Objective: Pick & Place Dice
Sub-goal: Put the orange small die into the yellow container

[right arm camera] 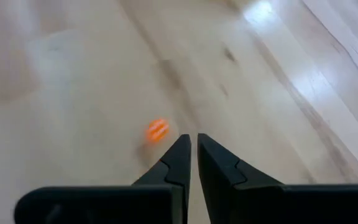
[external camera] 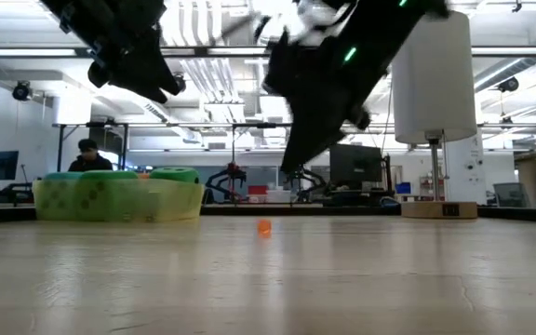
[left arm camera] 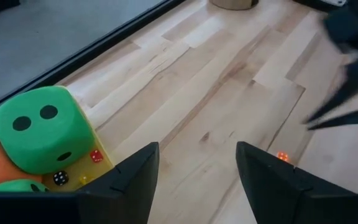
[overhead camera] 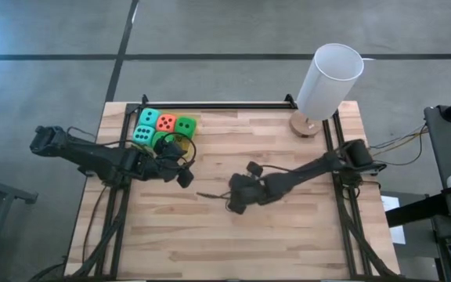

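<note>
Near the back left corner of the wooden table [overhead camera: 288, 235], five dice [overhead camera: 164, 129] are seen packed together in a translucent yellow tray [external camera: 189, 200]: two teal, two green and one orange-red. The left gripper [overhead camera: 180, 168] is held just in front of the tray, above the table, with its fingers [left arm camera: 135, 180] apart and nothing between them. In the middle of the table, the right gripper [overhead camera: 206, 194] is held with its fingers together. A tiny orange object [right arm camera: 158, 130] is seen on the wood just beside its tips. At the back right corner, a white lamp [overhead camera: 329, 82] is placed.
</note>
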